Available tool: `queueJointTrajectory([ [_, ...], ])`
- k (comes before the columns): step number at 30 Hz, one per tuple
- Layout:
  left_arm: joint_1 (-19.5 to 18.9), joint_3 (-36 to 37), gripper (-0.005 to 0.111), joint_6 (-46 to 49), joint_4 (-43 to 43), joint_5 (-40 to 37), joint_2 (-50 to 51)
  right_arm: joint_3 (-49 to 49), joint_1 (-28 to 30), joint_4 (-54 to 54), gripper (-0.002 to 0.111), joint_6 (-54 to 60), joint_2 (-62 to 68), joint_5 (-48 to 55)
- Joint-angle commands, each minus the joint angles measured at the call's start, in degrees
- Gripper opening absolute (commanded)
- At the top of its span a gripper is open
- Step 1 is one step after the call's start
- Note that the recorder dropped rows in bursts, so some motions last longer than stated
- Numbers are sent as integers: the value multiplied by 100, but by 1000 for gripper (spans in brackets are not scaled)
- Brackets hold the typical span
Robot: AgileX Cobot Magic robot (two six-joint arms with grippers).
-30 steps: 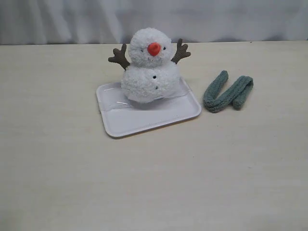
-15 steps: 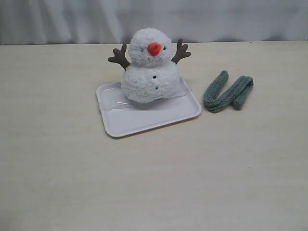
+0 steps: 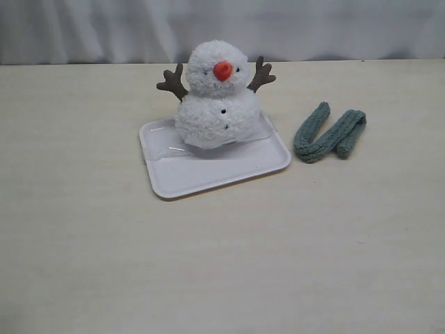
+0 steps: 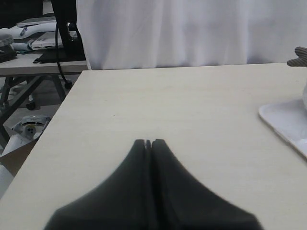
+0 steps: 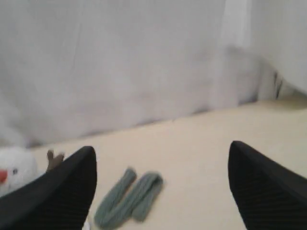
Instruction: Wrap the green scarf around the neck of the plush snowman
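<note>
The plush snowman [image 3: 217, 97] stands upright on a white tray [image 3: 208, 172], white and fluffy with an orange-red nose and brown twig arms. Its neck [image 3: 208, 94] is bare. The green scarf [image 3: 328, 132] lies folded on the table to the right of the tray, apart from it. Neither gripper shows in the exterior view. In the right wrist view my right gripper [image 5: 163, 155] is open and empty above the table, with the scarf [image 5: 128, 199] ahead between its fingers and the snowman [image 5: 14, 175] at the edge. My left gripper [image 4: 149, 142] is shut, empty, over bare table.
A pale curtain hangs behind the table's back edge [image 3: 348, 60]. The left wrist view shows the table's side edge [image 4: 57, 108], with a second table and cables beyond it, and a corner of the tray [image 4: 283, 117].
</note>
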State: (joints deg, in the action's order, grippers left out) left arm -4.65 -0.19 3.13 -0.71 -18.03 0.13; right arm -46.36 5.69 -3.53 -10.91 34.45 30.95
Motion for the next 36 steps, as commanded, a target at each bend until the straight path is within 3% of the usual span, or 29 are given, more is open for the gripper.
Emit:
queueJointTrajectory([
  [1, 5, 19, 0, 5, -3, 53, -13, -669, 14, 2072, 71, 1883, 1857, 1176],
  [7, 5, 19, 0, 5, -3, 53, -13, -1276, 14, 3577, 66, 2314, 4824, 529],
  [16, 5, 19, 0, 5, -3, 53, -13, -1965, 14, 4406, 66, 2683, 7125, -97],
  [29, 5, 19, 0, 5, -3, 53, -13, -2942, -656, 4410, 66, 2611, 8431, -509],
  [36, 5, 19, 0, 5, -3, 53, -13, -3022, -645, 2761, 66, 1243, 8263, -188],
])
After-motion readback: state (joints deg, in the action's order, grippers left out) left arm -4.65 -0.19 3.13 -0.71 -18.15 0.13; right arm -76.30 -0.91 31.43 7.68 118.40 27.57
